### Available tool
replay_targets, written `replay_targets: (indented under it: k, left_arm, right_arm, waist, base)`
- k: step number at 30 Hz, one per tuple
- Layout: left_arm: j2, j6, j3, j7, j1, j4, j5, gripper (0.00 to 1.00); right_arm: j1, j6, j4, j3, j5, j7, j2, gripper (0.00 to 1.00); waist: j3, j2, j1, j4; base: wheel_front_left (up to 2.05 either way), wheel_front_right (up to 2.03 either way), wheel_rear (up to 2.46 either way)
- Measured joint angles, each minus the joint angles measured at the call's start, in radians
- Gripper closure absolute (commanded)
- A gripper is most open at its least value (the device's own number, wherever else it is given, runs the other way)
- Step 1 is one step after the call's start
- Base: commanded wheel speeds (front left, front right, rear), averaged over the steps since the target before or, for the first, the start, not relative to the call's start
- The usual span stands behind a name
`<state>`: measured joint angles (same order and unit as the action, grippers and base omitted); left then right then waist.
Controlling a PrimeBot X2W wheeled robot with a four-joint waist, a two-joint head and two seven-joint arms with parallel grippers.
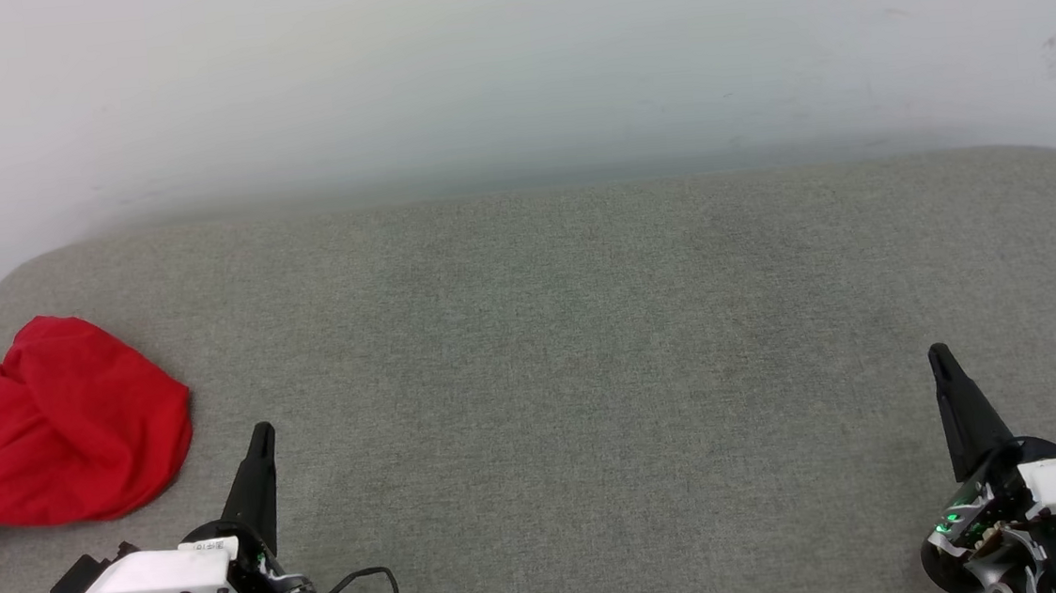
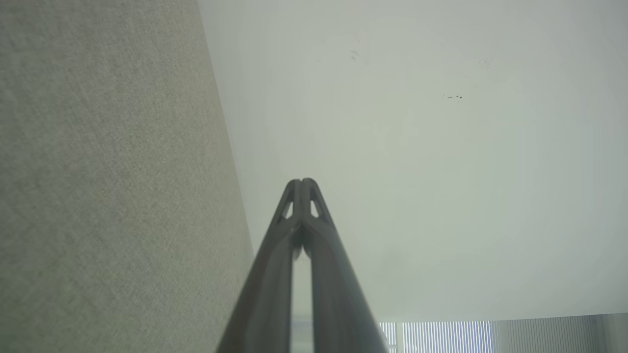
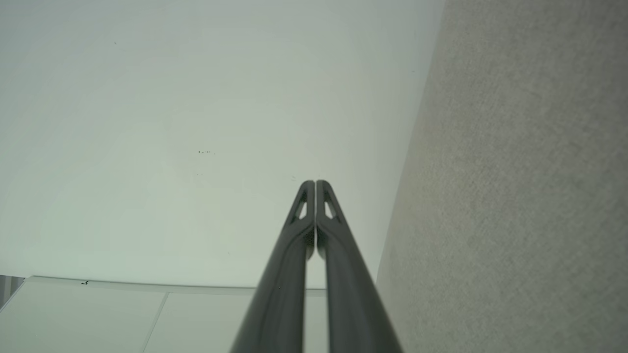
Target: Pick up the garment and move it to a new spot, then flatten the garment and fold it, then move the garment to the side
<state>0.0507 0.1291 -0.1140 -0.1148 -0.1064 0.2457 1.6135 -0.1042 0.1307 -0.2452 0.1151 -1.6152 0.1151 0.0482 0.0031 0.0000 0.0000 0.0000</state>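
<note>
Garment (image 1: 63, 432) lies crumpled near the left tool (image 1: 262, 433), whose label (image 1: 213, 546) is illegible.

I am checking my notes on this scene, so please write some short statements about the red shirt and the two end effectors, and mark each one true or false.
1. The garment lies crumpled at the left edge of the grey surface. True.
2. The left end effector grips the garment. False: its fingers are shut on nothing, and it sits apart from the cloth.
3. The right end effector is shut. True.
4. The right end effector is nearer to the garment than the left one. False: the left one is nearer; the right one is at the far side of the surface.
</note>
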Motion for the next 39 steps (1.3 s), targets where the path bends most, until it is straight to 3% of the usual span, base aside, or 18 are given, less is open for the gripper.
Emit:
replay_targets:
  k: [29,30,39]
  left_arm:
    - [0.000,0.000,0.000,0.000,0.000,0.000,0.000,1.00]
    - [0.000,0.000,0.000,0.000,0.000,0.000,0.000,0.00]
    - [-0.005,-0.003,0.012,0.017,0.048,0.041,-0.002,0.00]
  right_arm:
    - [0.000,0.000,0.000,0.000,0.000,0.000,0.000,1.00]
    - [0.000,0.000,0.000,0.000,0.000,0.000,0.000,0.00]
    - [0.053,0.000,-0.036,-0.005,0.000,-0.016,-0.003,0.00]
  waist:
    - [0.000,0.0000,0.0000,0.000]
    - [0.000,0.0000,-0.0001,0.000]
    - [0.000,0.0000,0.0000,0.000]
  base:
    - [0.00,0.00,0.00]
    - [0.00,0.00,0.00]
    - [0.00,0.00,0.00]
